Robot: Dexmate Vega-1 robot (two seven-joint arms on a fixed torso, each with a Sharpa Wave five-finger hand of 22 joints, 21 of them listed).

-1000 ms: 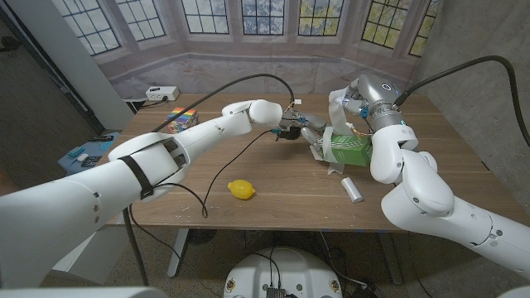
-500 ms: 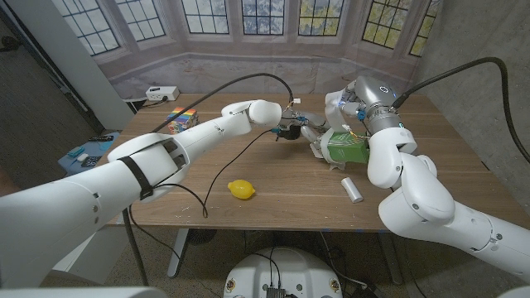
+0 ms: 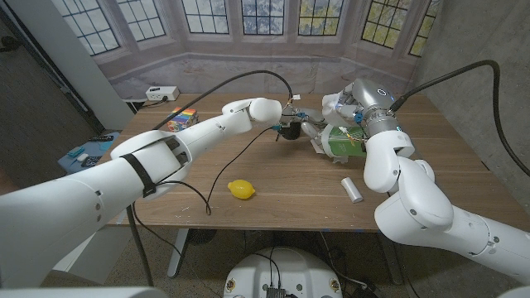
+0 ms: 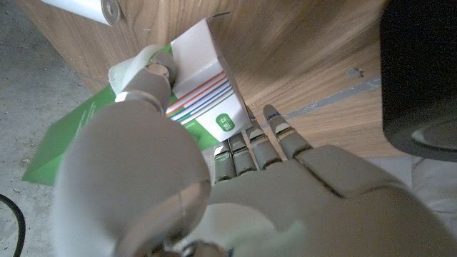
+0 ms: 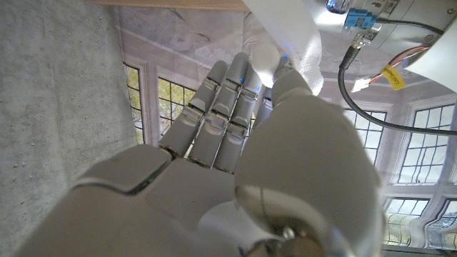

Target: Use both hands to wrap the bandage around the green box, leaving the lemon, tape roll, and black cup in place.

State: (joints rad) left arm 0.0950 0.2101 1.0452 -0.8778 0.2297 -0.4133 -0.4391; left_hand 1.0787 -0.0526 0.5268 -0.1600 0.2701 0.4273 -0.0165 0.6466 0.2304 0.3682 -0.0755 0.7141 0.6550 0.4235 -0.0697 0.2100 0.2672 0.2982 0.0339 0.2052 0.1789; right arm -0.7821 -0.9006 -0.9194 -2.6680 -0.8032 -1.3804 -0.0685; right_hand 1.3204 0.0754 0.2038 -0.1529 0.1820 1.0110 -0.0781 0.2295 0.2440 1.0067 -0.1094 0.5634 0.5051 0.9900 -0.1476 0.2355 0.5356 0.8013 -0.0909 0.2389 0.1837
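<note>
Holding the green box (image 3: 345, 141) at the far right-centre of the table (image 3: 273, 194), the left hand (image 3: 305, 130) grips its end with thumb and fingers, box tilted. Right hand (image 3: 338, 106), just above the box, pinches the white bandage (image 5: 285, 28) strip between thumb and fingers. Lemon (image 3: 241, 189) sits near the front edge, tape roll (image 3: 354, 189) in front of the box, black cup (image 3: 290, 131) beside the left hand.
</note>
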